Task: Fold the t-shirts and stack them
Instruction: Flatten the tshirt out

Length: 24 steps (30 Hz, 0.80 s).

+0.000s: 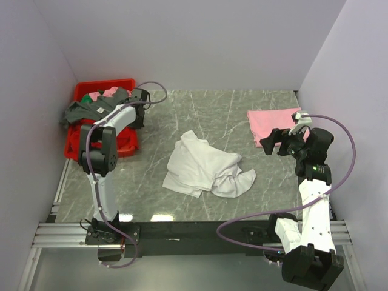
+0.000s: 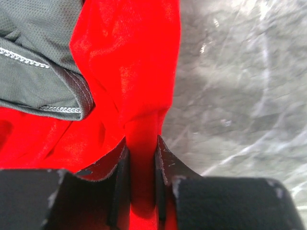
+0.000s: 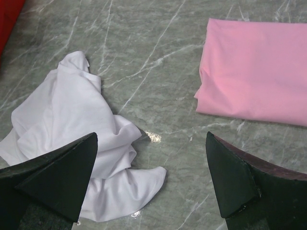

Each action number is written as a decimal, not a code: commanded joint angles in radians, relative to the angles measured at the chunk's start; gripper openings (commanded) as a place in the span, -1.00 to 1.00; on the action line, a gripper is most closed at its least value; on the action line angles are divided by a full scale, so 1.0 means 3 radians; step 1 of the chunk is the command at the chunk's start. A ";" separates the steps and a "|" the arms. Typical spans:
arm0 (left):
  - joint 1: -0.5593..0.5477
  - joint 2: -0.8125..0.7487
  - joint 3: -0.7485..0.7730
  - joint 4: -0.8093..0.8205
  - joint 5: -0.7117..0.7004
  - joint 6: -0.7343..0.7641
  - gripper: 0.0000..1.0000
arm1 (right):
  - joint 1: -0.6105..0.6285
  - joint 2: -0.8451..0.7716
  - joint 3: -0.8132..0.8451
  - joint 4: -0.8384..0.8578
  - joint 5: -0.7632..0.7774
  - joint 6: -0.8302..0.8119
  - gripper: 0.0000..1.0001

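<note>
The white t-shirt (image 1: 206, 167) lies crumpled in the middle of the table and also shows in the right wrist view (image 3: 72, 110). The pale pink t-shirt (image 1: 273, 124) lies folded flat at the back right, and also shows in the right wrist view (image 3: 259, 81). My right gripper (image 1: 276, 142) is wide open and empty, above the table between the two shirts (image 3: 151, 139). My left gripper (image 1: 140, 100) is at the red bin's (image 1: 124, 145) right side. In the left wrist view it is shut (image 2: 141, 143) on red cloth (image 2: 129, 62).
The red bin at the back left holds a dark grey garment (image 1: 91, 109) that hangs over its edge (image 2: 33, 72), plus bits of green and pink cloth. Side walls enclose the table left and right. Bare marble tabletop (image 1: 212, 112) lies behind the white shirt.
</note>
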 commanded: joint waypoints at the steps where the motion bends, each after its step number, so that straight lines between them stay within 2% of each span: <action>1: 0.0219 -0.0027 -0.0190 0.0062 0.0280 0.0803 -0.99 | -0.0018 -0.0038 0.0062 0.0025 -0.0077 -0.0016 0.98; 7: 0.0383 -0.0119 -0.0328 0.0369 0.0414 0.1229 -0.99 | -0.0018 -0.0023 0.0062 0.0020 -0.0118 -0.0006 0.98; 15: 0.0434 0.0106 -0.0139 0.0318 0.0271 0.1086 -0.98 | -0.0018 -0.0008 0.0057 0.0005 -0.0164 -0.0021 0.98; 18: 0.0434 -0.0062 -0.0123 0.0363 0.0092 0.0847 -0.67 | -0.0018 -0.0028 0.0057 -0.0031 -0.0291 -0.0123 0.98; 19: 0.0434 -0.0255 -0.0164 0.0424 0.0183 0.0810 -0.54 | -0.0024 -0.0043 0.0046 -0.0051 -0.0337 -0.0194 0.98; 20: 0.0429 -0.0383 -0.0195 0.0460 0.0255 0.0774 -0.28 | -0.0018 -0.0043 0.0041 -0.0082 -0.0414 -0.0261 0.98; 21: 0.0419 -0.0526 -0.0291 0.0521 0.0336 0.0688 0.24 | -0.0018 -0.0048 0.0031 -0.0108 -0.0566 -0.0337 0.99; 23: 0.0419 -0.1015 -0.0440 0.0761 0.0662 0.0595 0.46 | -0.0018 -0.0059 -0.0005 -0.0184 -0.0776 -0.0567 0.99; 24: 0.0419 -0.1186 -0.0592 0.0848 0.0791 0.0529 0.65 | -0.0013 -0.0043 -0.0020 -0.0230 -0.0894 -0.0675 0.98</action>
